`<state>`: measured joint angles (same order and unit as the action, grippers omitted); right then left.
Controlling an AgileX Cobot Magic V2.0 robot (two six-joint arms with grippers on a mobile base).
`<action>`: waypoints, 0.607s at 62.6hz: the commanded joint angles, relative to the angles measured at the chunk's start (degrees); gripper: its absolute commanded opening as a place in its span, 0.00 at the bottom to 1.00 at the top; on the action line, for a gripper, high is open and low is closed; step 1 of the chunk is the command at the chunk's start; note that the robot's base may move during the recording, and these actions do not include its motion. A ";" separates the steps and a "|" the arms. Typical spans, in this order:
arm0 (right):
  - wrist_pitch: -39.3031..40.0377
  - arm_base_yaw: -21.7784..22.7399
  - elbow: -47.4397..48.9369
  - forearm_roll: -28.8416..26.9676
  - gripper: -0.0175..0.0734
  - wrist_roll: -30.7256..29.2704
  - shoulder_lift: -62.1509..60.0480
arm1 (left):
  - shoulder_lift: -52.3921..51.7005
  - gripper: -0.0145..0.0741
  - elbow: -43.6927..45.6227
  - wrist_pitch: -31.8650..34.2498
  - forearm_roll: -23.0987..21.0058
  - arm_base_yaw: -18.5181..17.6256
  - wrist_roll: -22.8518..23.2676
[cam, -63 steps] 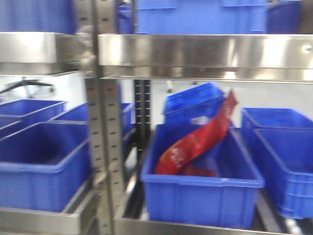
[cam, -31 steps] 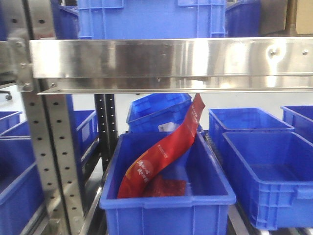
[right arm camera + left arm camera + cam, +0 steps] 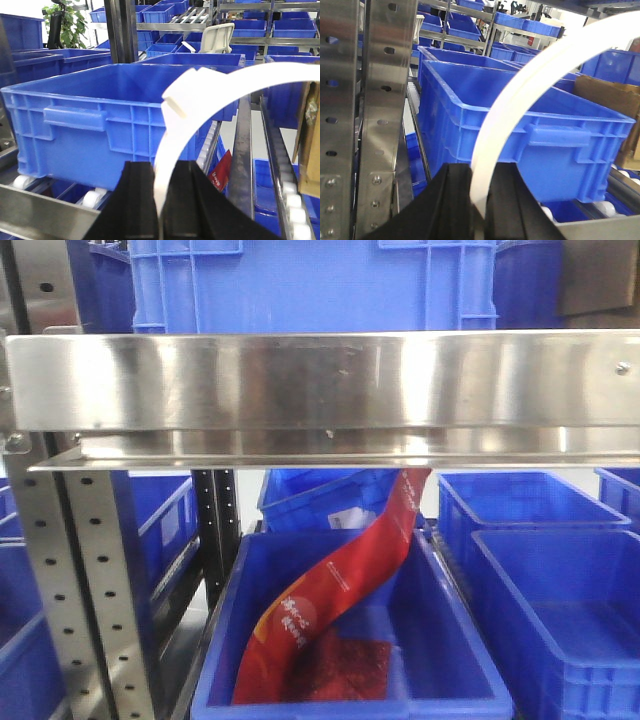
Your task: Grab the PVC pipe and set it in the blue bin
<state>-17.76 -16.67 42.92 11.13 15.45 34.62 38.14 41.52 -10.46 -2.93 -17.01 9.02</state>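
Over the last second the front view has swung right and closer, so the shelf (image 3: pixel 320 390) now spans it; the base seems to be lining up. A bin (image 3: pixel 530 125) stands just ahead, open-topped, near rim to clear. The pipe (image 3: pixel 535 72) arcs upward, clamped in left gripper (image 3: pixel 480 170) and right gripper (image 3: pixel 160 167).

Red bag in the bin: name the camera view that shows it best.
Exterior front-facing: the red bag leans in a blue bin, nearly whole, only its top hidden behind the steel shelf. Right wrist catches just a red corner, likely the same bag. Left wrist shows none of it.
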 commanded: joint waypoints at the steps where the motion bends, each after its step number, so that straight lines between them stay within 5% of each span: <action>1: 1.50 -0.02 0.00 0.74 0.01 -0.03 -0.16 | -0.18 0.04 -0.06 1.33 -0.12 -0.39 0.28; 38: 1.50 -0.02 0.00 0.74 0.01 -0.03 -0.16 | -0.18 0.04 -0.06 1.43 -0.12 -0.39 0.28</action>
<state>-17.76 -16.67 42.92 11.13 15.45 34.62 38.14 41.52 -10.46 -2.93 -17.01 9.02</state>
